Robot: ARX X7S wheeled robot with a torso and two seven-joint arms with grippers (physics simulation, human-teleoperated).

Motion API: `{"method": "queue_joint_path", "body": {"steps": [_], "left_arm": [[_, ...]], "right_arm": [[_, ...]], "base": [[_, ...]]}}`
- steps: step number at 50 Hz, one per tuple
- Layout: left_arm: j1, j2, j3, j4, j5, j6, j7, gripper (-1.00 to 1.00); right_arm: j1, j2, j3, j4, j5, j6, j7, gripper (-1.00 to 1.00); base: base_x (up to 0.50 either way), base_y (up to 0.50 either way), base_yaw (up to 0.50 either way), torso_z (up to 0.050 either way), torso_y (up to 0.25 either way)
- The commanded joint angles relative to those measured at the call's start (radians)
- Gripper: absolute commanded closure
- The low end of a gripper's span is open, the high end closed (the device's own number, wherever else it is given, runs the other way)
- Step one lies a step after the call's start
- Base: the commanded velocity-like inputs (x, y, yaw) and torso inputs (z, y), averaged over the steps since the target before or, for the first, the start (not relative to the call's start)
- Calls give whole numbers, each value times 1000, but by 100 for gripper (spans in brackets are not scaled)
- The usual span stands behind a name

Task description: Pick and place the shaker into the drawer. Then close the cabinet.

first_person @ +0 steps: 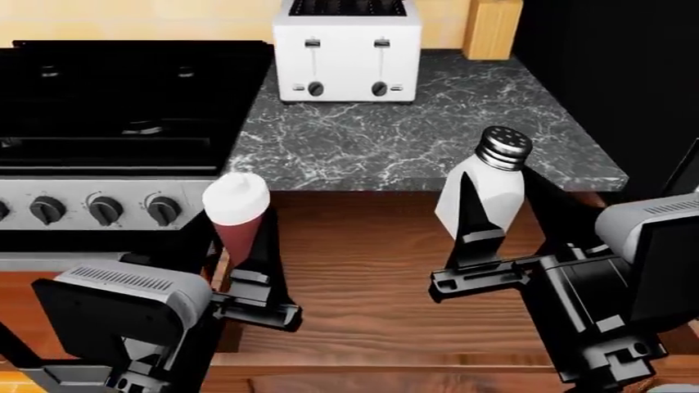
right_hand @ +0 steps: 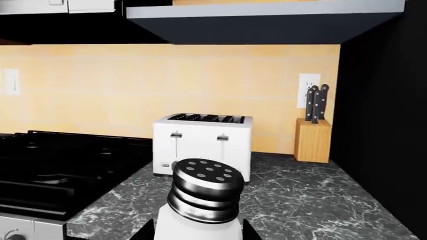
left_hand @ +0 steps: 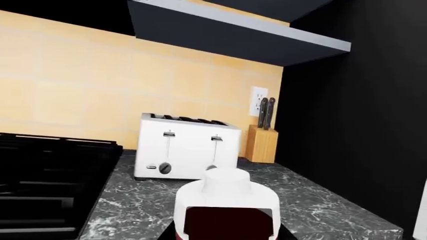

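R gripper [first_person: 493,237] fingers clamp white shaker [first_person: 486,184] w/ metal cap, held above open wood drawer [first_person: 372,278] in front of worktop [first_person: 415,135]; L gripper [first_person: 245,254] grips white-capped red bottle [first_person: 236,214]; toaster [first_person: 347,51] behind.

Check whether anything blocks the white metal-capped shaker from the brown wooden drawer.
Nothing visible does: the right gripper holds the white shaker over the drawer's bare wood; the red white-capped bottle is aside.
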Motion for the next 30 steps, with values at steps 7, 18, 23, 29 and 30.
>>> {"method": "queue_joint_path", "body": {"steps": [7,18,23,29,30], "left_arm": [[-4,-5,6,-1,-11,14,-13,100],[-27,-22,36,-20,-9,-15,-4,100],[-113,-47,87,-73,-44,-133,1,100],[-254,-58,258,-257,65,-238,79,100],[-279,-56,289,-292,90,-248,93,100]], "right_arm": [[2,7,-2,-2,-20,5,-1,100],[16,20,-12,-1,-3,20,18,100],[55,29,-26,3,43,53,56,100],[91,36,-31,-6,89,67,93,100],[95,41,-28,-10,99,67,99,100]], "base": [[186,-463,0,0,0],[202,-126,0,0,1],[0,0,0,0,0],[0,0,0,0,0],[0,0,0,0,0]]}}
